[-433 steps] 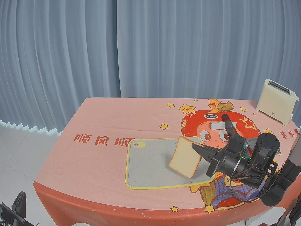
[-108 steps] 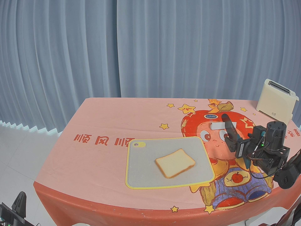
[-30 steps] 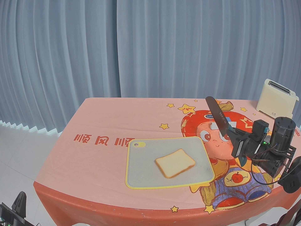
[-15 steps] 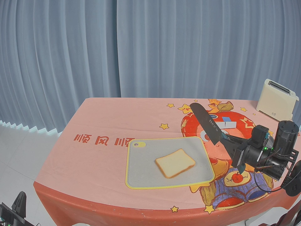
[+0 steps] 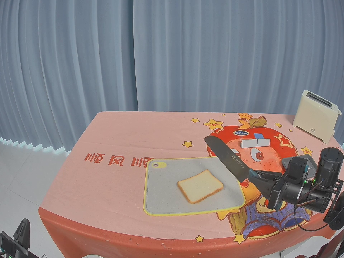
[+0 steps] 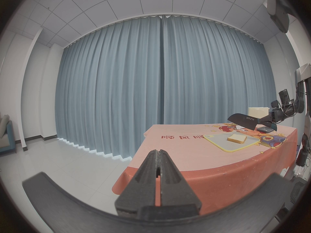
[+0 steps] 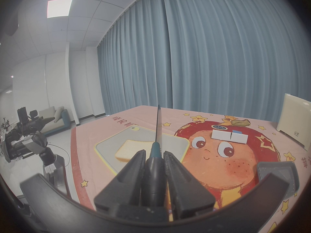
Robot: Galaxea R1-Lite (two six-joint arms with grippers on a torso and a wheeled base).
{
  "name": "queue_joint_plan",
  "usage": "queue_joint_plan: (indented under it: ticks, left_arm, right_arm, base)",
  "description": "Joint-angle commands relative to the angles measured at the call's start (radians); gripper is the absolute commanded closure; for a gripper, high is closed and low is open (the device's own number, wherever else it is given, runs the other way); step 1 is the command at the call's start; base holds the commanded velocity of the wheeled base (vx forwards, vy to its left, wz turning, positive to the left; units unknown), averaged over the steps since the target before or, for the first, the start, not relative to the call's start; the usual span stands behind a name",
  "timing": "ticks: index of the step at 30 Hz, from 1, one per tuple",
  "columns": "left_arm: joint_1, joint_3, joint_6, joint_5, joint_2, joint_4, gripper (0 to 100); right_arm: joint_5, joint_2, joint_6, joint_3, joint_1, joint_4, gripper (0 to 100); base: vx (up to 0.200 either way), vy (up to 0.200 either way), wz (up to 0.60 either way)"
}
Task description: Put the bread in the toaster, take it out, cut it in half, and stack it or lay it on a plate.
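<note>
A slice of bread (image 5: 200, 186) lies flat on the grey, yellow-rimmed cutting board (image 5: 161, 197). My right gripper (image 5: 257, 178) hovers just off the board's right edge, shut on the handle of a dark knife (image 5: 227, 157). The blade slants up and left over the board's far right corner, above and to the right of the bread. From the right wrist, the blade (image 7: 158, 123) is seen edge-on, pointing ahead past the right side of the bread (image 7: 134, 149). My left gripper (image 6: 158, 165) is shut on nothing, low and well off the table's left side. The cream toaster (image 5: 316, 116) stands at the far right corner.
A small white block (image 5: 255, 142) lies on the tablecloth behind the knife. A dark grey square dish (image 5: 299, 161) sits by my right wrist. The left half of the table (image 5: 114, 140) is bare cloth.
My right gripper has swung the knife down and to the left, from over the tablecloth picture to over the board's right edge. The bread, tilted up at first, now lies flat; the left arm has not moved.
</note>
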Motion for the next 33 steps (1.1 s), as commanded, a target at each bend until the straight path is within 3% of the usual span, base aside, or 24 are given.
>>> queue_joint_plan:
  ticks: [1,17,24,27,33]
  left_arm:
    - [0.0,0.018,0.0,0.0,0.001,0.0,100]
    - [0.0,0.018,0.0,0.0,0.001,0.0,100]
    - [0.0,0.018,0.0,0.0,0.001,0.0,100]
    - [-0.002,0.018,0.006,0.0,0.001,0.0,100]
    - [0.0,0.018,0.003,-0.001,0.001,0.001,100]
  right_arm:
    - [0.001,-0.003,0.0,0.003,0.0,0.002,100]
    - [-0.012,-0.014,-0.007,-0.014,0.02,0.009,100]
    - [-0.01,-0.017,-0.01,-0.086,0.04,0.017,100]
    - [-0.012,-0.024,-0.01,-0.129,0.052,0.075,100]
    - [-0.012,-0.078,-0.012,-0.109,0.097,0.118,100]
  base:
    - [0.0,0.0,0.0]
    - [0.0,0.0,0.0]
    - [0.0,0.0,0.0]
    - [0.0,0.0,0.0]
    - [0.0,0.0,0.0]
